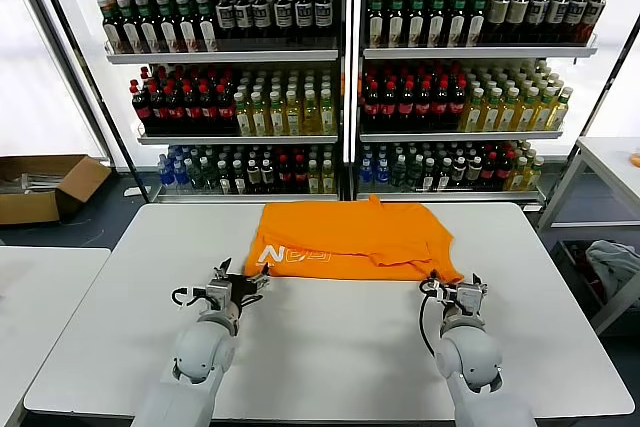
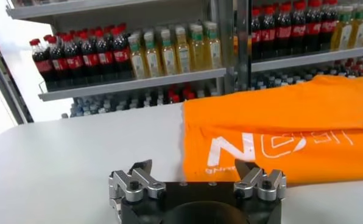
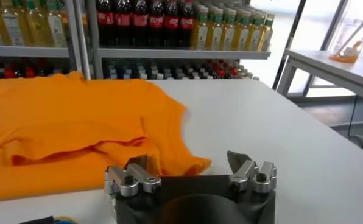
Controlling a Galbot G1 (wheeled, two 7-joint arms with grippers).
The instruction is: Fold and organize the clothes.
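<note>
The clothes are one bright orange T-shirt (image 1: 350,242) lying partly folded at the far middle of the white table (image 1: 330,347), white lettering up near its front left edge. My left gripper (image 1: 243,283) stands open just before that lettered corner; in the left wrist view the T-shirt (image 2: 279,128) lies ahead of the left gripper (image 2: 193,167), one finger over its edge. My right gripper (image 1: 456,289) is open at the shirt's near right corner. In the right wrist view the T-shirt (image 3: 66,128) has its pointed corner lying between the spread fingers of the right gripper (image 3: 187,159).
Shelves of bottles (image 1: 340,77) stand behind the table. A cardboard box (image 1: 45,187) sits on the floor at the left, beside another white table (image 1: 40,287). At the right are a side table (image 1: 610,162) and a greyish cloth bundle (image 1: 615,262).
</note>
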